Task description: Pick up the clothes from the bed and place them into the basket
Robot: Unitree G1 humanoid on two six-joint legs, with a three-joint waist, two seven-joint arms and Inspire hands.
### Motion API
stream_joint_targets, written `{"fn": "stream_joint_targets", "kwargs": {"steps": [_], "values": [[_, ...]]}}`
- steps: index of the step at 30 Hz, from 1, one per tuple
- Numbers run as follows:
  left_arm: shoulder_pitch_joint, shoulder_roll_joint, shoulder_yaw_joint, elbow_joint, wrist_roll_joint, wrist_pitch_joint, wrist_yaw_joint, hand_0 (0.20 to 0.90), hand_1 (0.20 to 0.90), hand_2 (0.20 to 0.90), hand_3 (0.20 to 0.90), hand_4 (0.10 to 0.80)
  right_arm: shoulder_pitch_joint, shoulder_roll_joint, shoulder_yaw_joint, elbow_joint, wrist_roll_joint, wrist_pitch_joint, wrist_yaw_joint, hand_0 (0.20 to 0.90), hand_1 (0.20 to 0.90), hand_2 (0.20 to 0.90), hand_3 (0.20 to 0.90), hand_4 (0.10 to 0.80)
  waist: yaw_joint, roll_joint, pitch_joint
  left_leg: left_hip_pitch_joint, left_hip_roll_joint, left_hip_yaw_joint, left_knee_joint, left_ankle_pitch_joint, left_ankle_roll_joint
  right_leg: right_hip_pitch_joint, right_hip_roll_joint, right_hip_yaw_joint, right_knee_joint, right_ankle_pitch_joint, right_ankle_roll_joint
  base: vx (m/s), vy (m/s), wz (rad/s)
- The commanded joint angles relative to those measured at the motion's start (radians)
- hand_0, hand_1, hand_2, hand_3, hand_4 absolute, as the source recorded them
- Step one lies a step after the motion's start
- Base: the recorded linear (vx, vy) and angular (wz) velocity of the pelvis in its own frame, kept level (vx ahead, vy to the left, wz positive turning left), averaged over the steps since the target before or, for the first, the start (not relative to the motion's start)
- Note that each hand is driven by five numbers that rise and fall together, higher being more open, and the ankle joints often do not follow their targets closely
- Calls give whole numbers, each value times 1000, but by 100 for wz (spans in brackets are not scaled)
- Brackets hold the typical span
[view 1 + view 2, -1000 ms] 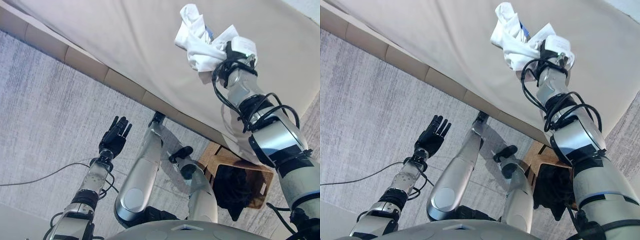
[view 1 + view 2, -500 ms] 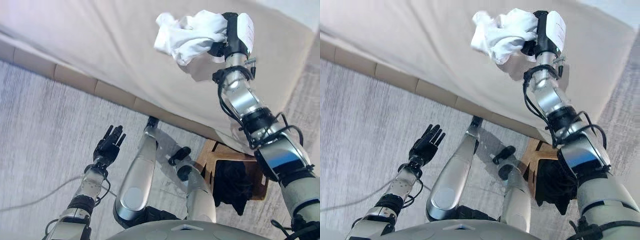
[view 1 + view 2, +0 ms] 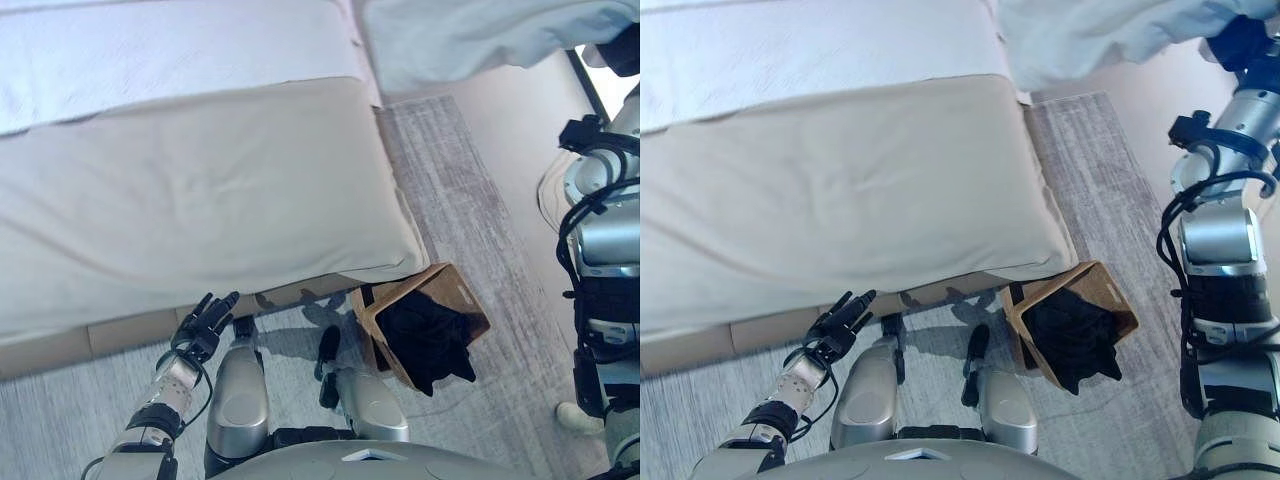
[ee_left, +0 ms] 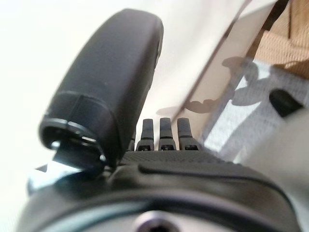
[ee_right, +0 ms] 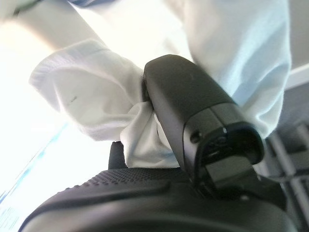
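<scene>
My right hand [image 3: 1240, 40] is raised high at the upper right, shut on a white garment [image 3: 480, 35] that hangs spread out above the bed's corner and the floor. In the right wrist view the thumb [image 5: 193, 111] pinches the white cloth [image 5: 96, 96] against the fingers. A brown basket [image 3: 455, 290] stands on the floor by the corner of the bed [image 3: 200, 200], with dark clothes [image 3: 425, 335] in it. My left hand [image 3: 203, 325] is open and empty, low by the bed's front edge; it also shows in the left wrist view [image 4: 116, 87].
The bed has a beige cover and a white sheet [image 3: 150, 60] further back. Its tan base [image 3: 60, 345] runs along the front. A grey rug [image 3: 470, 200] lies to the right of the bed, beyond the basket.
The whole picture has shifted, so the camera has moved. My right hand has lifted the white garment off the bed, up and to the right. The left hand has stayed low and open.
</scene>
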State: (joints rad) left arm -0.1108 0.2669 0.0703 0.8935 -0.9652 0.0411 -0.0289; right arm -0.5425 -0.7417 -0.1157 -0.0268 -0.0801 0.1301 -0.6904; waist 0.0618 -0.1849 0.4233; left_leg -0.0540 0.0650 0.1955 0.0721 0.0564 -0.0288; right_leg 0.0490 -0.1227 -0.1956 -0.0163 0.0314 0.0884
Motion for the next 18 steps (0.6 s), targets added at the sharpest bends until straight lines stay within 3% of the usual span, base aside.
{"fn": "stream_joint_targets", "kwargs": {"steps": [1, 6, 12, 15, 18], "values": [[75, -68, -48, 65, -80, -8, -27, 900, 900, 900, 900, 800, 45, -112, -22, -60, -56, -73, -47, 300, 300, 300, 200, 100, -29, 84, -266, 106, -48, 2, -43, -157, 46, -5, 44, -36, 32, -43, -14, 13, -102, -19], [107, -83, 25, 112, -152, -11, -20, 900, 900, 900, 900, 800, 174, -69, -79, -43, -57, -109, 25, 300, 300, 300, 200, 100, -76, 115, -312, 173, -38, 31, -102, -141, 32, 31, 52, -14, 20, -56, -21, 56, -139, -28], [115, -57, 110, 216, -113, -18, -80, 900, 900, 900, 900, 800, 342, -8, -105, 16, -36, -183, 149, 300, 300, 300, 200, 100, -118, 135, -327, 200, -32, 45, -96, -142, 28, 50, 61, 10, 16, -68, -31, 121, -164, -21], [87, -53, 90, 230, -93, -16, -96, 900, 900, 900, 900, 800, 342, 12, -62, 95, -48, -161, 150, 300, 300, 300, 200, 100, -123, 146, -295, 172, -21, 47, -52, -142, 22, 23, 62, 3, 58, -81, -40, 14, -195, -14], [-9, -41, 29, 193, -145, -28, -84, 900, 900, 900, 900, 800, 250, 29, 17, 181, -44, -80, 78, 300, 300, 300, 200, 100, -132, 156, -206, 68, -6, 33, 31, -154, 24, -84, 56, -3, 146, -108, -54, -339, -209, -4]]}}
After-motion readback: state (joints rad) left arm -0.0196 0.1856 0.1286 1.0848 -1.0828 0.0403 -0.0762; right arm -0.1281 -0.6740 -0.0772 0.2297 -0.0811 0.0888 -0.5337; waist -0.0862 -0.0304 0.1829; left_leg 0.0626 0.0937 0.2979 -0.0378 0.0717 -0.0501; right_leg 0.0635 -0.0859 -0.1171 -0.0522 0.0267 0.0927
